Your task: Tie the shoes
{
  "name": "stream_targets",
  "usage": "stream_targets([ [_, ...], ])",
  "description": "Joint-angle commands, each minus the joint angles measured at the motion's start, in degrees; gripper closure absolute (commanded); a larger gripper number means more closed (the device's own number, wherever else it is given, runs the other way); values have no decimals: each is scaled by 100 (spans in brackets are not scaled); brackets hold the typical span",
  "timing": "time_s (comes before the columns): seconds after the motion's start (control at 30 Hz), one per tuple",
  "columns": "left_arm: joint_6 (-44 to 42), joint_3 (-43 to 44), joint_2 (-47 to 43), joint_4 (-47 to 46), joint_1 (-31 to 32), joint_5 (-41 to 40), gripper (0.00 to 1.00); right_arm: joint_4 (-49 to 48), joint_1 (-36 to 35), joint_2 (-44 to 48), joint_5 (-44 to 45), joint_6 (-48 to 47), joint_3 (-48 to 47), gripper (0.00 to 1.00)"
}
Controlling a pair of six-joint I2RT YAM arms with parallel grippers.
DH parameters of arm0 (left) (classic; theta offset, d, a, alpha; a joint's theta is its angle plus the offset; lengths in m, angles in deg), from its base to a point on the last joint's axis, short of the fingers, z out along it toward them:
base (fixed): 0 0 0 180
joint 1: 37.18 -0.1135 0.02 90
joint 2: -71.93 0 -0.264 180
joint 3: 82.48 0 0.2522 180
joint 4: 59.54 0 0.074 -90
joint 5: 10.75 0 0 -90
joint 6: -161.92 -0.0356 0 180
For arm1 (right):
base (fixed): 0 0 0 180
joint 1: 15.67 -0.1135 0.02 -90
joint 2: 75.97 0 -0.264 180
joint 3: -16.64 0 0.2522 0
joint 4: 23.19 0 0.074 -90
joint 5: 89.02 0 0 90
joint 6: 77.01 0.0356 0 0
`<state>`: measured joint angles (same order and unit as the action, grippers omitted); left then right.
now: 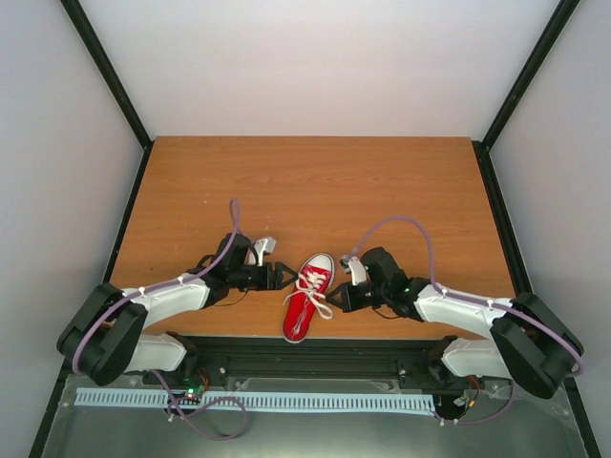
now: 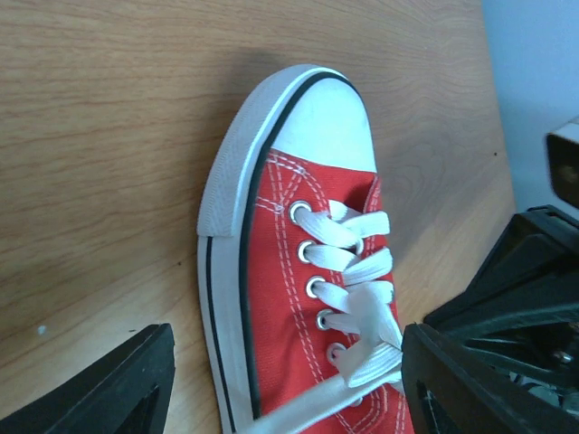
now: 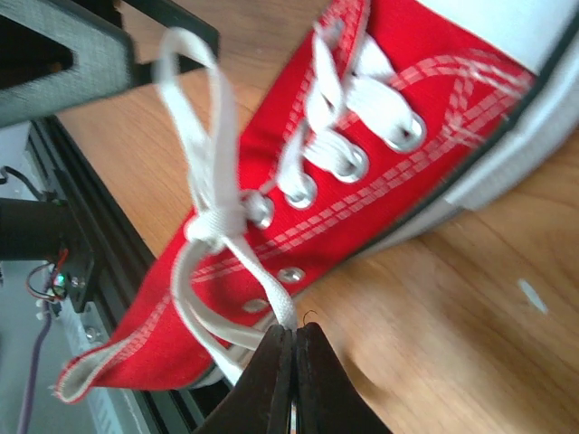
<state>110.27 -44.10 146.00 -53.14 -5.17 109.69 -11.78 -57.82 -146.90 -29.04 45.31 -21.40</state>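
The red shoe (image 1: 307, 298) lies between the two arms on the wooden table (image 1: 315, 181), toe cap pointing far and heel at the near edge; in the right wrist view the heel end seems to reach past the wood over the dark rail (image 3: 81, 271) below. From the toe, the wood runs on to the far edge, and it also stretches left and right behind each arm; pale walls with black posts close in the far, left and right sides.

The left gripper (image 1: 289, 277) sits just beside the shoe's left flank; its fingers (image 2: 99, 389) are spread wide, one on either side of the lacing in its own view, and a loop of the white laces (image 3: 204, 136) rises to touch one of them. The right gripper (image 3: 291, 342) sits low at the shoe's right flank, near the near edge; its jaws are pressed together, pinching a strand of the laces just below the crossing knot.
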Motion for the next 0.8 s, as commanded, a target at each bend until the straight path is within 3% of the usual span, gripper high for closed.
stream_targets([
  [0.0,-66,87,65,-285,55,308,30,289,-39,157,344,-36,187,97],
  [0.17,-59,203,287,-357,180,417,36,417,-43,311,471,21,309,97],
  [0.47,-42,315,311,-585,418,515,36,835,-39,492,824,146,489,97],
  [0.77,-43,369,486,-627,468,619,54,871,-39,637,896,187,555,97],
])
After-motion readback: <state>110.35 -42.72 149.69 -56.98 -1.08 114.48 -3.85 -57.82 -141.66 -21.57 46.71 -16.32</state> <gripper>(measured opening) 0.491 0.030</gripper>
